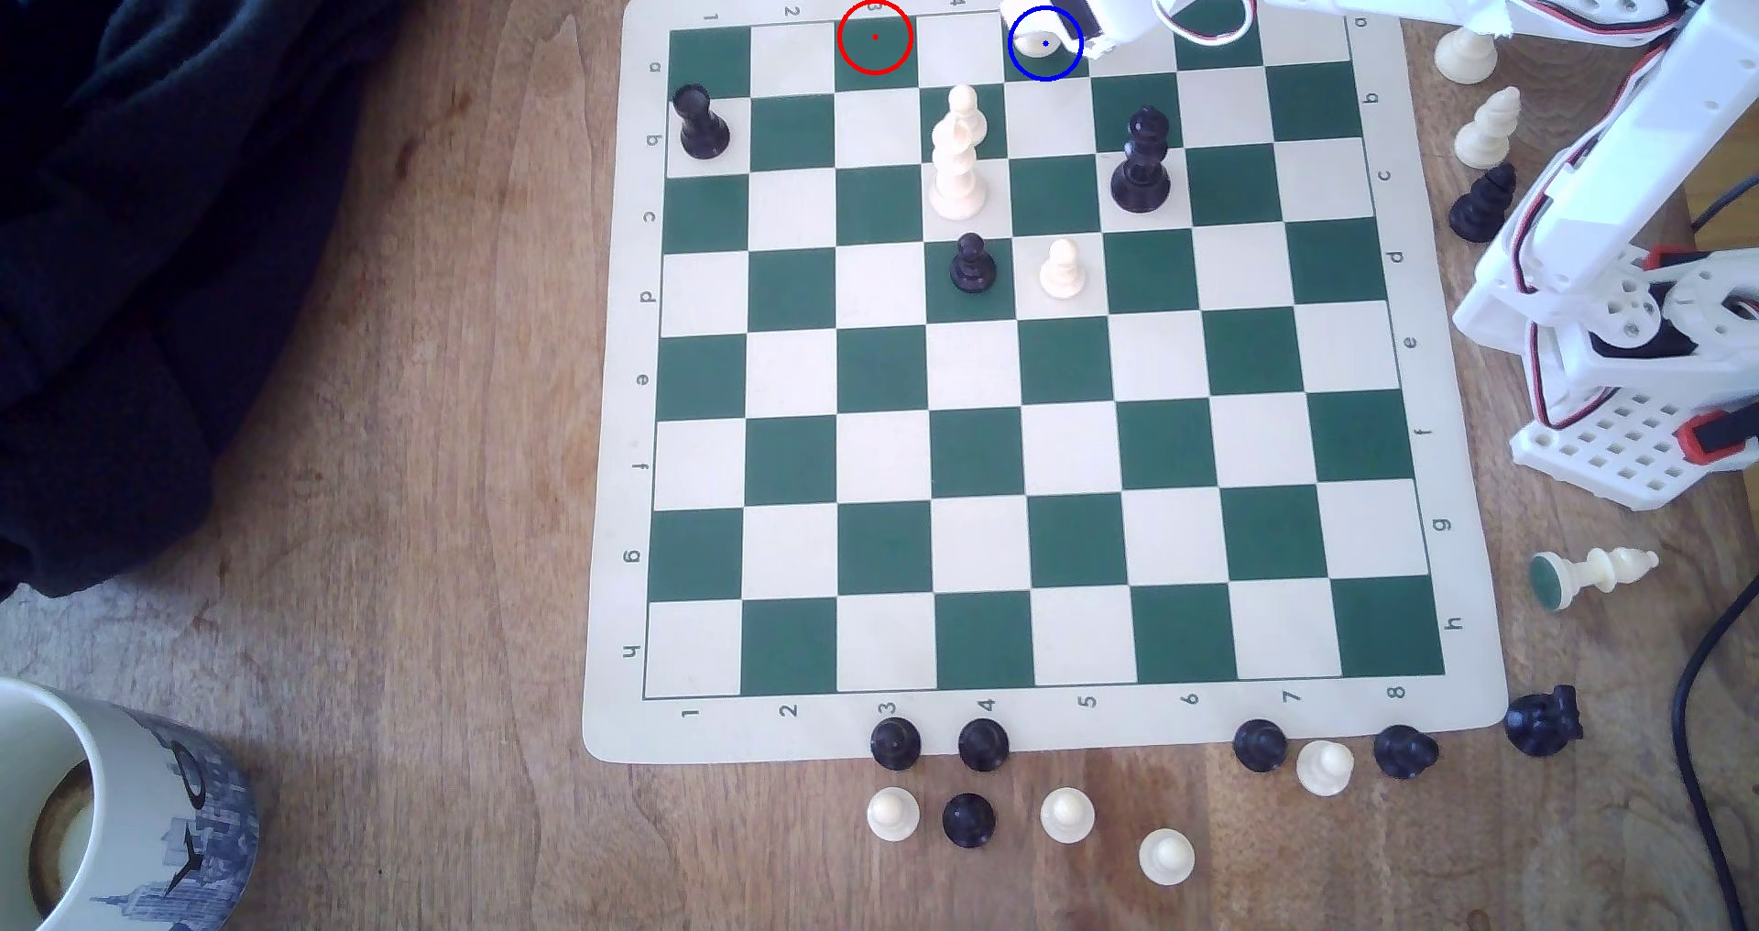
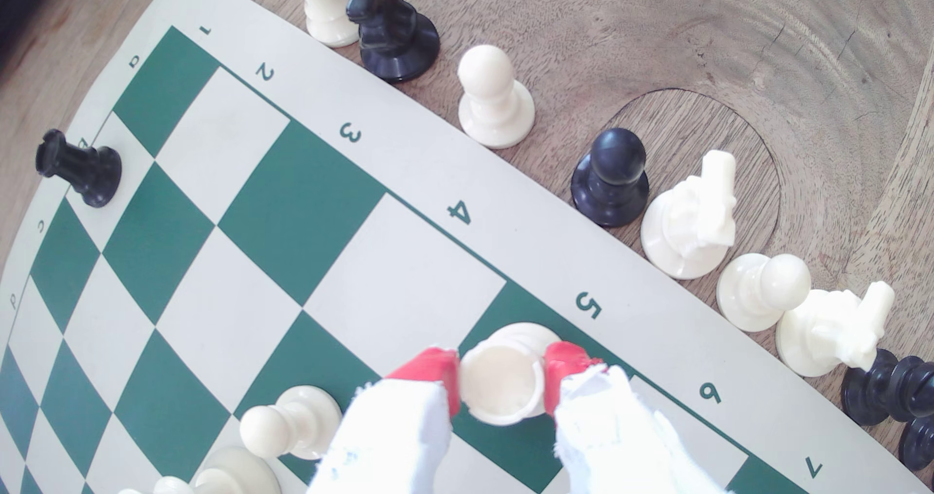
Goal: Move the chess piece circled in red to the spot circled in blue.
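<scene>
Chess piece [image 2: 504, 380] between gripper [image 2: 503, 378] tips — base hidden, seemingly on the spot [image 1: 1066, 70].

Cream chess piece [image 2: 505, 378] between red fingertips [image 2: 434, 368] on green-and-cream checkered board [image 1: 980, 455]

cream pawn [image 2: 290, 421] just beside hand [image 2: 503, 378], open squares toward column 3

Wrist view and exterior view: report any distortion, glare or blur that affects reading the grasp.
Wrist view: strong barrel distortion bows the board edge; the gripper and its red pads are sharp, flanking the chess piece. Exterior view: soft and slightly washed out near the white arm, so the chess piece blends into it inside the blue ring.
</scene>
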